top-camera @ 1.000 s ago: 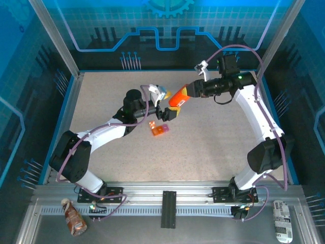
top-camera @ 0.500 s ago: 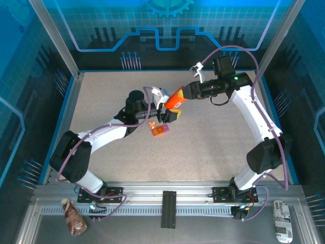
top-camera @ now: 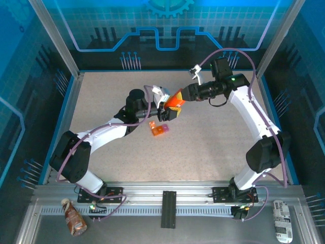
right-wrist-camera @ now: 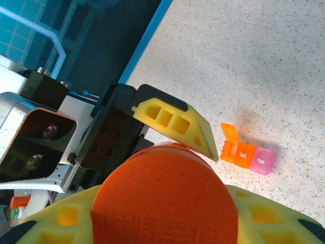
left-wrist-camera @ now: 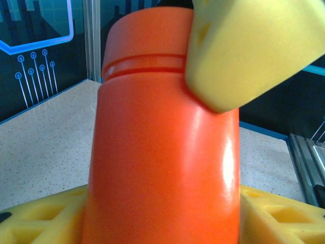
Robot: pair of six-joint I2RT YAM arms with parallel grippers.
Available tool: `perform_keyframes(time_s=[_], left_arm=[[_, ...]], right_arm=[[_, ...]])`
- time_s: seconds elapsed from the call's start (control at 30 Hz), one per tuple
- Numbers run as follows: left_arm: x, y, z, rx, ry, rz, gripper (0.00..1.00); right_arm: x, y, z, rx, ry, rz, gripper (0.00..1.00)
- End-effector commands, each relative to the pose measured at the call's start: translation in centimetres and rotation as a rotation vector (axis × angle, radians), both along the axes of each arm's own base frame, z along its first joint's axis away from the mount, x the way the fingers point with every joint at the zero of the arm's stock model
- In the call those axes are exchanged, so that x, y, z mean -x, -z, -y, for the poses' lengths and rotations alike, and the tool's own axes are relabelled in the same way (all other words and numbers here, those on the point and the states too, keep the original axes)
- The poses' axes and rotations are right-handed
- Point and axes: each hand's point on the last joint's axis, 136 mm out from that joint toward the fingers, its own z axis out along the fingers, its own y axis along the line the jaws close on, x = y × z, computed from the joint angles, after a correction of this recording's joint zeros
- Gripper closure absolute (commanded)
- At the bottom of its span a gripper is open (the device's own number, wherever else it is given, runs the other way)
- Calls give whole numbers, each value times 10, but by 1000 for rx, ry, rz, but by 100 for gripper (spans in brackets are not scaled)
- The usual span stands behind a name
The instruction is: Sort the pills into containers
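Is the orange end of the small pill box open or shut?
Open: in the right wrist view, the lid at the orange end of the pill box stands flipped up; the pink section looks shut.

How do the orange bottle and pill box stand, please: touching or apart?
Apart. The right wrist view shows bare table between the orange bottle and the pill box.

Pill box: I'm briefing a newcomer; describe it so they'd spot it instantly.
Above the speckled table, find the tilted orange bottle near the middle. The pill box lies flat on its near side: small joined compartments, orange with one pink end, one lid open.
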Motion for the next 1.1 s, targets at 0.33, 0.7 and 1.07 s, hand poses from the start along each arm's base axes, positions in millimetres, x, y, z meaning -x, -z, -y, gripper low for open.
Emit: perform_keyframes(time_s=[0.33,0.7,1.07], left_arm=[[6,-7,7,-13,57,-18,57],[7,-11,6,-17,54,-30,100],[5,-17,2,-29,13,-47,100]], right_arm=[[6,0,-12,-30,-34,-16,80],[8,-2,-12,-28,-31,-9,68],[4,-10,-3,-26,5,20,37]])
